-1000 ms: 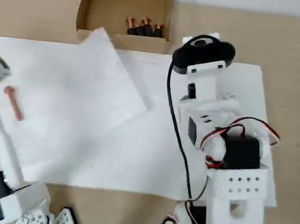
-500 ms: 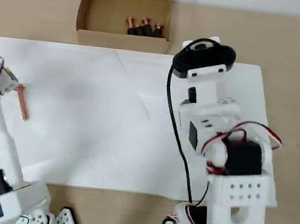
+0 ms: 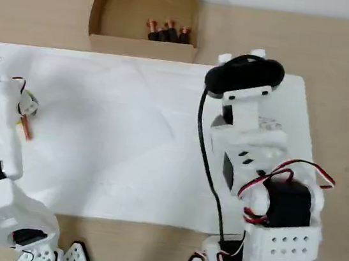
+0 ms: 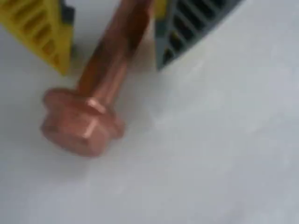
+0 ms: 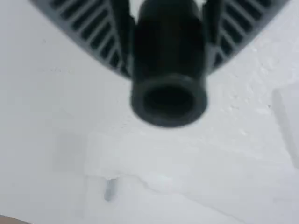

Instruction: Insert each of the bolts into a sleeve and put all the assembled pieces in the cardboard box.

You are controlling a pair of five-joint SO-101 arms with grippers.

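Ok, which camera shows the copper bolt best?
The left wrist view: the copper bolt sits close up, flanged head and shank clear, between the left gripper's open fingers. The high view gives it as a small copper sliver at that gripper.

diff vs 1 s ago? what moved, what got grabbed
The left gripper swung in over the bolt and is still open around its shank. The raised flap of the foam sheet dropped flat. The right arm, sleeve in the right gripper, drifted slightly right. The cardboard box and three assembled pieces inside stayed put.

left hand (image 4: 112,67) open around bolt (image 4: 84,122), foam (image 3: 129,131) flattened
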